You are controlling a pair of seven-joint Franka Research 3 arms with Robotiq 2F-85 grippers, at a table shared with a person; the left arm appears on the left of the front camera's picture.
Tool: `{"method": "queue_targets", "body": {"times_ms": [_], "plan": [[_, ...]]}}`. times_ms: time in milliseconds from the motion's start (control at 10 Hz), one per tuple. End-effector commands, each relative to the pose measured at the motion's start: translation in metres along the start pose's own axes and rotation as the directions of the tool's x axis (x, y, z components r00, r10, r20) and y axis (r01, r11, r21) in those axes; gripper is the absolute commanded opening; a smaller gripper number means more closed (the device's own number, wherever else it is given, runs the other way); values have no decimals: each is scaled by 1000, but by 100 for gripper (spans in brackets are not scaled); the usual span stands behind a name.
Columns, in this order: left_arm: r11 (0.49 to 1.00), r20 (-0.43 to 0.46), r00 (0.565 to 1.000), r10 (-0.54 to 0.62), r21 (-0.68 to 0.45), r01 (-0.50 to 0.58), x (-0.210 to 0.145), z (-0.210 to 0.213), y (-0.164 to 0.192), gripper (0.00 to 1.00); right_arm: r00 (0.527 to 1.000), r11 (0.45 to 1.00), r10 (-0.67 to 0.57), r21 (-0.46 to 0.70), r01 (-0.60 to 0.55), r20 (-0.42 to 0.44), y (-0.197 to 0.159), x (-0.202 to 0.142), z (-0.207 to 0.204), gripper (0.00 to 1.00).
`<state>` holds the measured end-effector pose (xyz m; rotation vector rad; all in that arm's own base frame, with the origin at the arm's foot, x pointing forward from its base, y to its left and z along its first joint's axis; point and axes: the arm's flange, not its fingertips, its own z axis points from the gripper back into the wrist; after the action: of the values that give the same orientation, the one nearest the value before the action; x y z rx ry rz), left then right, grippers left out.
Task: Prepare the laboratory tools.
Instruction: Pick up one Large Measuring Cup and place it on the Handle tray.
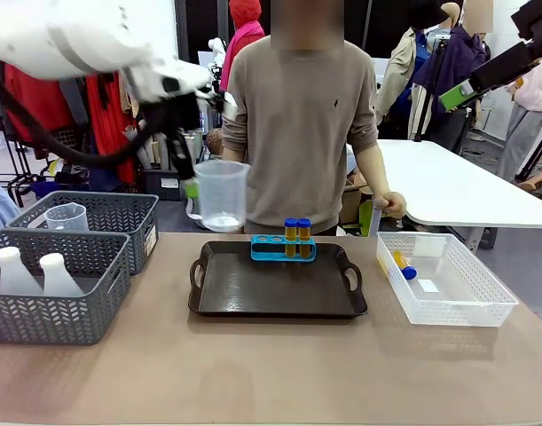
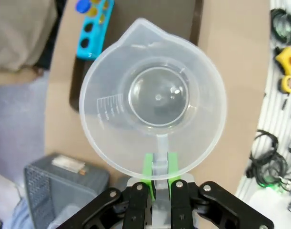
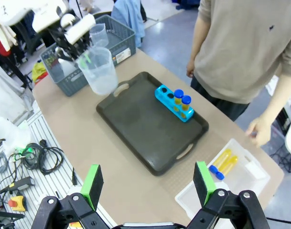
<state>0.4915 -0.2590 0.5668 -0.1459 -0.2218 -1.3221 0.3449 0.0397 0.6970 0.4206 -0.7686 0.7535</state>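
Clear measuring beaker (image 1: 222,195) upright, long axis vertical, mouth up, aloft at 11 o'clock of black tray (image 1: 271,288), left gripper (image 2: 159,172) clamped on its handle, in left wrist view handle at 6 o'clock, spout toward 11 o'clock, right gripper (image 3: 148,182) spread wide.

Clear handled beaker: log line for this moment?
left gripper: shut on clear handled beaker | beaker: airborne, upright | right gripper: open, empty

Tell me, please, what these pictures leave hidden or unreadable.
Left wrist view: the scale print on the beaker is too small to read; the left end effector covers part of its handle.
Left wrist view: the top edge cuts off the rack.
Front view: the grey basket wall hides the flasks' lower halves.
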Motion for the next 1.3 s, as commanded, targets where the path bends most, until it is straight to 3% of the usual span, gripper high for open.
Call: {"method": "queue_targets", "body": {"times_ms": [0, 500, 900, 1000, 1200], "plan": [[998, -6, 998, -68, -5, 68, 24, -29, 2, 0, 1000, 1000, 1, 6, -1, 4, 0, 0, 0, 100], [985, 6, 986, -165, -57, 165, 90, -112, 16, 0, 1000, 1000, 1, 6, -1, 4, 0, 0, 0, 100], [986, 7, 989, -148, -72, 148, 91, -123, 12, 0, 1000, 1000, 1, 6, -1, 4, 0, 0, 0, 100], [994, 24, 994, -107, 15, 107, 80, -107, 8, 0, 1000, 1000, 1, 6, -1, 4, 0, 0, 0, 100], [984, 10, 986, -165, 76, 164, 108, -134, 15, 0, 1000, 1000, 1, 6, -1, 4, 0, 0, 0, 100]]}}
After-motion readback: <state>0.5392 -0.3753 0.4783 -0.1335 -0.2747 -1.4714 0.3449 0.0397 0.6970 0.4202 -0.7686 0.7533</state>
